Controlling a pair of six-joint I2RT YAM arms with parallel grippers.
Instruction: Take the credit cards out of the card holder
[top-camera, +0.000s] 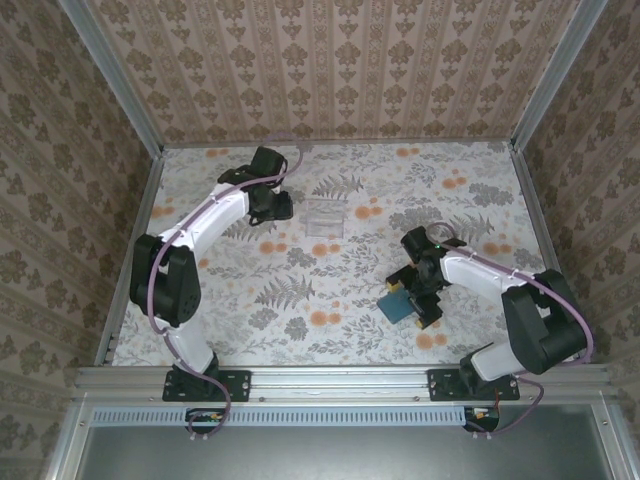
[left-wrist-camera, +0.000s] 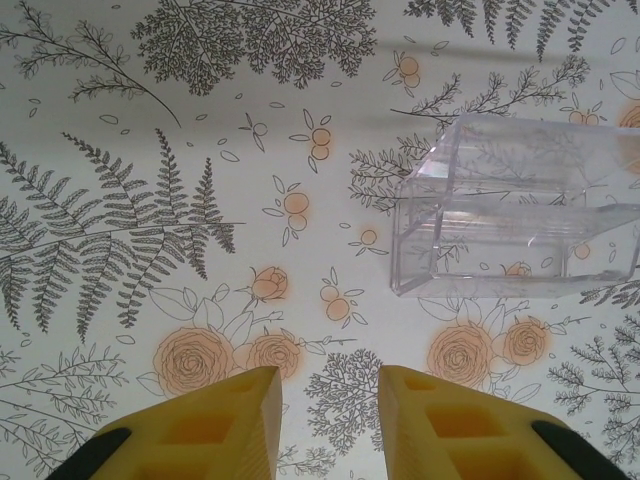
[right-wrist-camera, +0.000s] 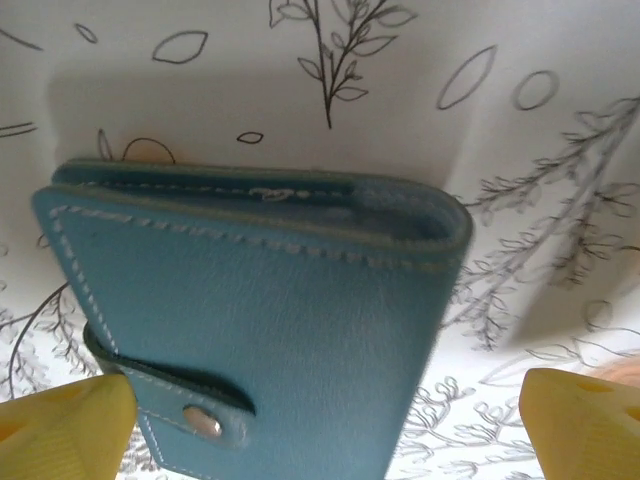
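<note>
Fern-and-rose print covers the counter (top-camera: 480, 190), boxed in by patterned walls (top-camera: 330, 70) on three sides. From my seat I see the card holder (top-camera: 400, 303) lying on the near right part of the counter, directly beneath the wrist of the right arm (top-camera: 480, 275). On the right wrist feed it is folded shut, teal with pale stitching, its strap snapped down. The right jaws stand wide open, one yellow finger (right-wrist-camera: 60, 425) at each edge of my picture with the holder between them. The finger at the picture's right is clear of it; whether the other touches its edge I cannot tell. The left jaws hover over the far left-centre of the counter, parted by a narrow gap, with nothing between their yellow fingers (left-wrist-camera: 225, 425) except bare print below. A clear plastic box (left-wrist-camera: 510, 225) sits on the counter just ahead of them, well apart from the card holder.
</note>
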